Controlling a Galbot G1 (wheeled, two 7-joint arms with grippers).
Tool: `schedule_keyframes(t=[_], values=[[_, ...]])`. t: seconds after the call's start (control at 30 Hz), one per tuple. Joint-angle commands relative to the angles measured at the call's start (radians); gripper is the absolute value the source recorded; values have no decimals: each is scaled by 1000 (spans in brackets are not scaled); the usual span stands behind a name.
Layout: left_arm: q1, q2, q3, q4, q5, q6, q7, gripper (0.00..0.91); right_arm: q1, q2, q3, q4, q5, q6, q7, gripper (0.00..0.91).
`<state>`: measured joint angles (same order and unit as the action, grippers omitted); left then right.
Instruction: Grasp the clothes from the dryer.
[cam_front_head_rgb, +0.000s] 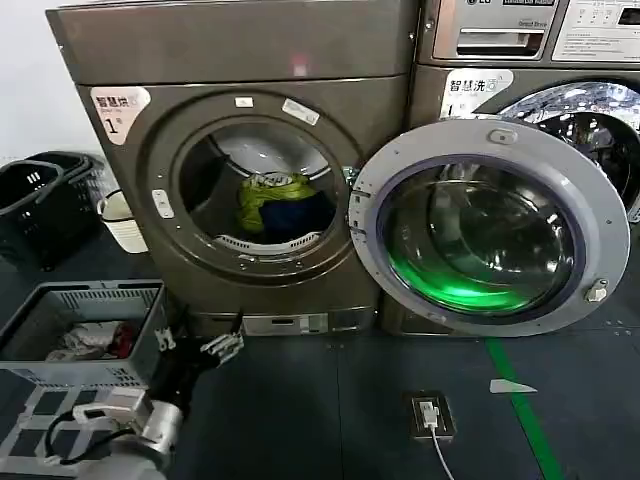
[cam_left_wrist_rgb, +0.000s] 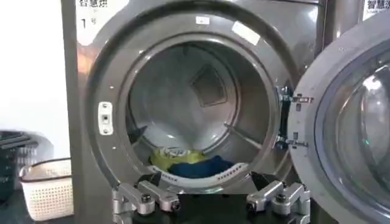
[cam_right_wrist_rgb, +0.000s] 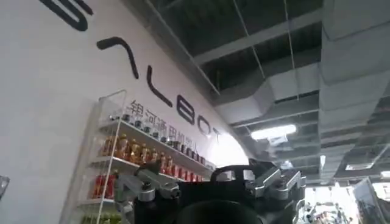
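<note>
The dryer (cam_front_head_rgb: 120, 60) stands with its round porthole open and its glass door (cam_front_head_rgb: 490, 225) swung out to the right. The clothes lie at the bottom of the drum: a yellow-green garment (cam_front_head_rgb: 262, 195) with a dark navy one (cam_front_head_rgb: 303, 214) beside it. In the left wrist view the yellow-green piece (cam_left_wrist_rgb: 166, 158) and the navy piece (cam_left_wrist_rgb: 204, 167) sit just behind the drum lip. My left gripper (cam_front_head_rgb: 195, 343) hangs low in front of the dryer, below the porthole, open and empty (cam_left_wrist_rgb: 211, 204). My right gripper (cam_right_wrist_rgb: 211, 182) points up at the ceiling, open, away from the dryer.
A grey basket (cam_front_head_rgb: 100, 295) holding white and red cloths stands at my left front. A black basket (cam_front_head_rgb: 40, 200) and a white basket (cam_front_head_rgb: 120, 220) sit left of the dryer. The LG machine (cam_front_head_rgb: 530, 50) is behind the open door. A floor socket with a cable (cam_front_head_rgb: 430, 412) lies ahead.
</note>
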<state>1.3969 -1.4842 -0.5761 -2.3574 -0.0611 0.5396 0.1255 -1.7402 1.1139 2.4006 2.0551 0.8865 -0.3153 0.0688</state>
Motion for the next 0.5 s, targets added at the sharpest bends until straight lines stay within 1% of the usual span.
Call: schedule_keyframes(t=[0.03, 0.1, 0.2, 0.5], values=[[-1, 2, 0, 1, 0, 0, 0, 907, -1, 1, 2, 1, 1, 1, 4, 907], [1, 3, 0, 0, 0, 0, 1, 907, -2, 2, 4, 2, 9, -2, -4, 907], [4, 4, 1, -5, 0, 0, 1, 907, -3, 1, 9, 7, 33, -10, -1, 907], [17, 10, 1, -20, -1, -1, 1, 907, -6, -1, 14, 6, 43, -12, 3, 907]])
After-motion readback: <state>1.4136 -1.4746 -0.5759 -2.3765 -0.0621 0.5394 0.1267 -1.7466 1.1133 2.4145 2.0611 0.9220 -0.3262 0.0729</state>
